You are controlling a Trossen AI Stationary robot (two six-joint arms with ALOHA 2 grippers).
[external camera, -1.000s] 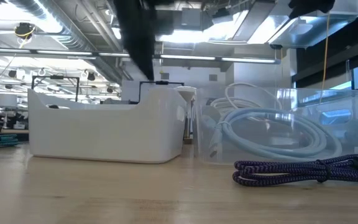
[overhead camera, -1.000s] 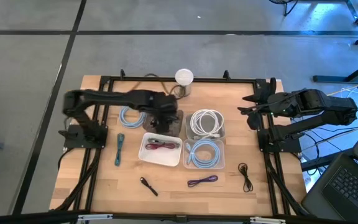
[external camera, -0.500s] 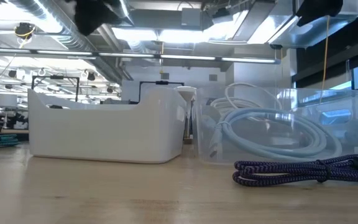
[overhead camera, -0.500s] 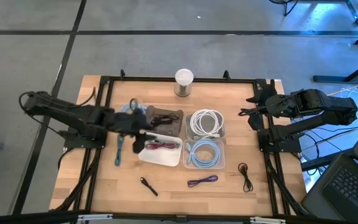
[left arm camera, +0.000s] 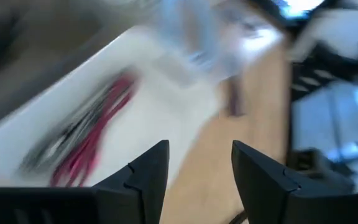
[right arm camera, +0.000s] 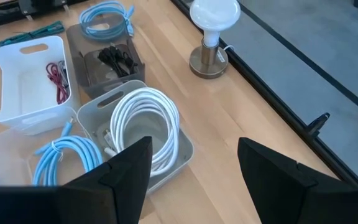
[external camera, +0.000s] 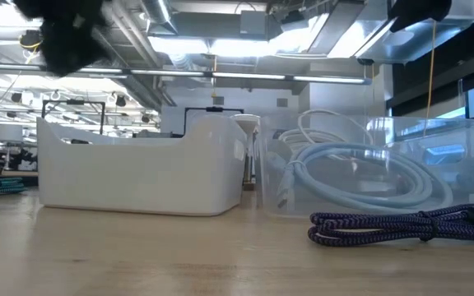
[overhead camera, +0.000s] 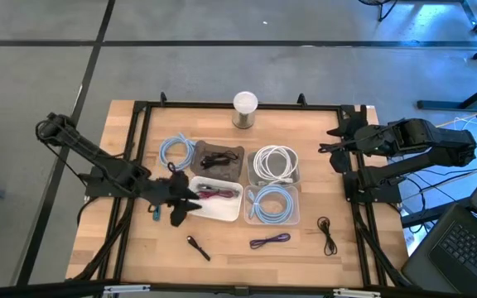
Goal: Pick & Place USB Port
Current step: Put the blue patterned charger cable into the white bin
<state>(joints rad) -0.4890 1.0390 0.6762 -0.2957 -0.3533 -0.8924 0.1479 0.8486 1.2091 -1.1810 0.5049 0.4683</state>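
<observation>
My left gripper (overhead camera: 180, 209) hovers open over the left near corner of the white bin (overhead camera: 195, 207), which holds red and black cables (left arm camera: 98, 124); nothing is between its fingers (left arm camera: 143, 171). On the wood near the front edge lie a short black plug cable (overhead camera: 197, 247), a purple cable (overhead camera: 270, 240) and a thin black cable (overhead camera: 328, 234). Beside the bin's left side lies a teal cable (overhead camera: 159, 199). Which of these is the USB port I cannot tell. My right gripper (overhead camera: 331, 151) waits open above the table's right edge.
A dark tray of black cables (overhead camera: 218, 157), a clear tub with a white coil (overhead camera: 274, 164) and another with a light blue coil (overhead camera: 272, 204) surround the bin. A blue coil (overhead camera: 175, 151) lies at the left and a lamp (overhead camera: 245, 108) at the far edge. A black frame (overhead camera: 139, 124) borders the table.
My left gripper has swung from above the dark tray toward the table's near and left side, rising a little and rolling, and now hangs over the white bin's left near corner. The arm has folded back toward its base. Nothing on the table has moved.
</observation>
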